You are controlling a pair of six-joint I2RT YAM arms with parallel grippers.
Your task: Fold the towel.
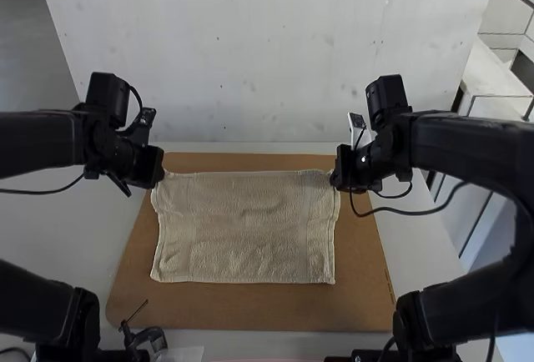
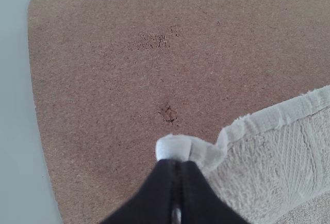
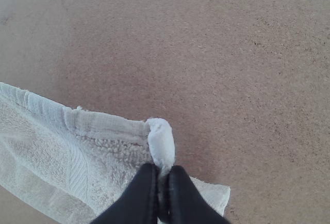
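The left gripper [image 2: 176, 164] and the right gripper [image 3: 164, 175] are both clamped on the far corners of the towel [image 1: 246, 227], which lies spread on the brown board [image 1: 250, 307]. If one arm lifts quicker, the thin pinch may slip.

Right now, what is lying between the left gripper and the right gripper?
The towel, its far edge running from left gripper to right gripper, in the high view.

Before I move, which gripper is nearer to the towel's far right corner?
Right. The right gripper holds that corner; the left gripper holds the far left corner, across the towel.
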